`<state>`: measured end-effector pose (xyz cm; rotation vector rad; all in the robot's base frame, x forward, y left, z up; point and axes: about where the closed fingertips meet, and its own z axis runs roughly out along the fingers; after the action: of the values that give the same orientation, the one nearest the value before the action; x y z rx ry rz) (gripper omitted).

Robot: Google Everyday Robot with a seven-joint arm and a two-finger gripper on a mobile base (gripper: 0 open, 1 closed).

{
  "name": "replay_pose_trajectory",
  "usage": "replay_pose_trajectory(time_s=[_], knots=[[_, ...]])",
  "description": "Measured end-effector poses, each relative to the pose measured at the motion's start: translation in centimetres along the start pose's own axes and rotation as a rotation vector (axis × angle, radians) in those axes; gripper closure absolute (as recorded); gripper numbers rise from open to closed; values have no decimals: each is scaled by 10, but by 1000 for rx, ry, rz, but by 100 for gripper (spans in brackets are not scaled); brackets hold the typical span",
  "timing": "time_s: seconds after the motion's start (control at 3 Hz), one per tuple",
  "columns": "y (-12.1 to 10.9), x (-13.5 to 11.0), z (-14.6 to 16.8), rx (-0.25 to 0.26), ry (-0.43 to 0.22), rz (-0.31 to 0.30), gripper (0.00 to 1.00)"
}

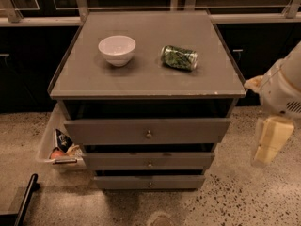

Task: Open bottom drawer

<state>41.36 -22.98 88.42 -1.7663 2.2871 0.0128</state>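
Note:
The grey-brown cabinet [141,79] has three drawer fronts. The bottom drawer [122,182] is the narrowest and lowest, with a tiny round knob [150,184] at its centre. Its front sits behind the middle drawer [117,161] and the top drawer [108,131], which stick out further. My gripper [270,142] hangs on the white arm [284,88] to the right of the cabinet. It is level with the top and middle drawers and touches nothing.
A white bowl [117,49] and a green can [179,57] lying on its side rest on the cabinet top. A clear bin [47,145] with snack packets stands on the floor at the left. A black bar [26,199] is at the lower left. Dark cabinets line the back.

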Motion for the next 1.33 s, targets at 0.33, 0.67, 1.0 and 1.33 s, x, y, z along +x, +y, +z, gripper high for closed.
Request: replay_pose_trajectory(time_s=[0.33, 0.67, 1.0, 1.33], knots=[[22, 12, 36, -19, -13, -26, 0], [39, 22, 76, -26, -42, -72, 0], [47, 27, 82, -24, -51, -124, 0], [47, 26, 89, -34, -55, -124, 0]])
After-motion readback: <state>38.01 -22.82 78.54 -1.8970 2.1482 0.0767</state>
